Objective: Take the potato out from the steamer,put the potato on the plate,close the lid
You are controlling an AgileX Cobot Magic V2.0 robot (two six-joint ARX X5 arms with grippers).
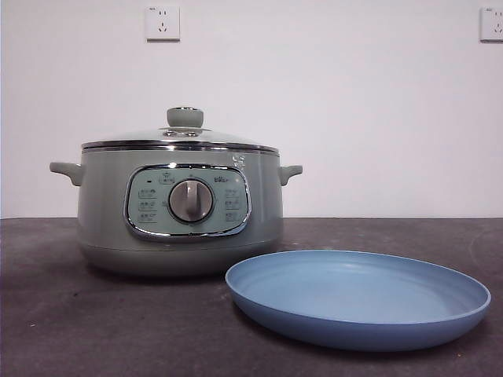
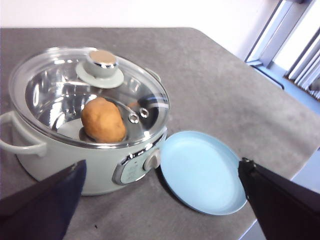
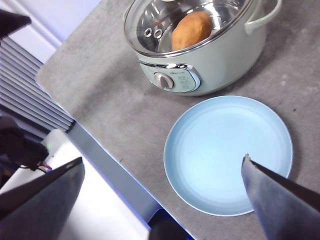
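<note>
Front view: the sage-green round electric steamer (image 1: pixel 179 212) stands on the dark grey worktop (image 1: pixel 71 314), its domed glass lid (image 1: pixel 182 135) seated; the shallow light-blue plate (image 1: pixel 357 298) lies just beside it.

Left wrist view: the oval orange-brown potato (image 2: pixel 103 120) sits inside the steamer under the lid. Left gripper (image 2: pixel 160 200) aloft, jaws spread, empty.

Right wrist view: right gripper (image 3: pixel 162 192) above the plate, jaws spread, empty.

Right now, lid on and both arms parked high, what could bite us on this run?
1. The glass lid sits closed on the steamer; its only grip is the small round knob, which could slip.
2. The plate lies close in front of the steamer, so a lid set down there might block the potato's spot.
3. The smooth oval potato may roll out of the jaws.
</note>
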